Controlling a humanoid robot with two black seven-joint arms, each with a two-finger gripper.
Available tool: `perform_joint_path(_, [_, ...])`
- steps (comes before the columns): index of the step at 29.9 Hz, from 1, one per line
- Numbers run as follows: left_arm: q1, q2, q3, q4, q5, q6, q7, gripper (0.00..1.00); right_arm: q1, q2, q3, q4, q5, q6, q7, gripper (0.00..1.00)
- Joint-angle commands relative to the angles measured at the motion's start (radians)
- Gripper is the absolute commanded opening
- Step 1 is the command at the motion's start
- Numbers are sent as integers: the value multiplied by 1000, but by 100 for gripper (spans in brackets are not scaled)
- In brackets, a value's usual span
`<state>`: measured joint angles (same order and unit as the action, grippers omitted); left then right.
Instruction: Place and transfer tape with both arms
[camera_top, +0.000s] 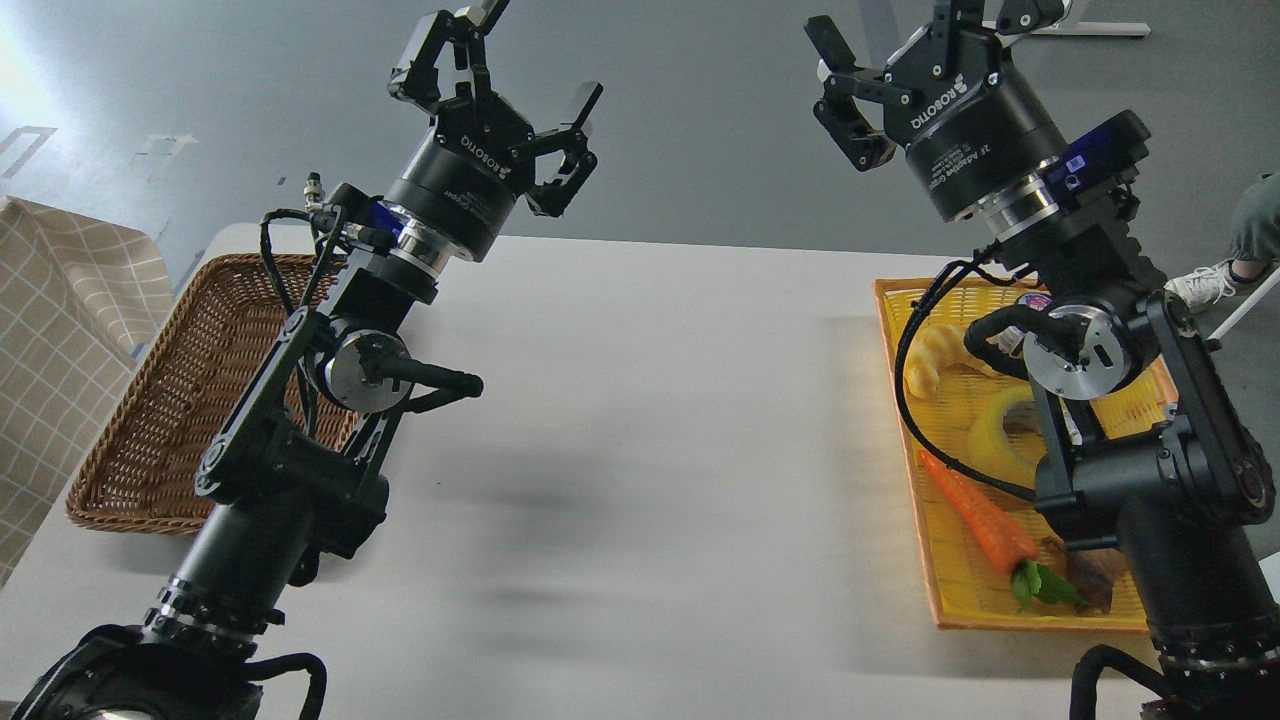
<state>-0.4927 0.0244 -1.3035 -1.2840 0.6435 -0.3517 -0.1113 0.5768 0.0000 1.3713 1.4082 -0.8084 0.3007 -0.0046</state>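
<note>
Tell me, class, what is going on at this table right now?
Nothing is being handled yet. Both arms are raised above the white table, the left claw and right claw both open and empty. The tape lies in the yellow tray on the right, partly hidden behind the right arm, alongside a croissant and a carrot. A wicker basket sits on the left, behind the left arm.

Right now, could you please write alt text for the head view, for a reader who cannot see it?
Two black robot arms rise over a white table, the left gripper and right gripper both open and empty. A yellow tray on the right holds the tape, a croissant and a carrot. A brown wicker basket sits on the left.
</note>
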Motion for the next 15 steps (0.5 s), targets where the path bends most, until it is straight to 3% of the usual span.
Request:
perform_joint_path(1, [-6,2,0,0,-2,0,-1,98,-2,0,0,-2,0,0,0,100])
perform_joint_path(15, [-18,2,-2,2,1,2,-4,98,1,0,0,-14,0,-2,0,100])
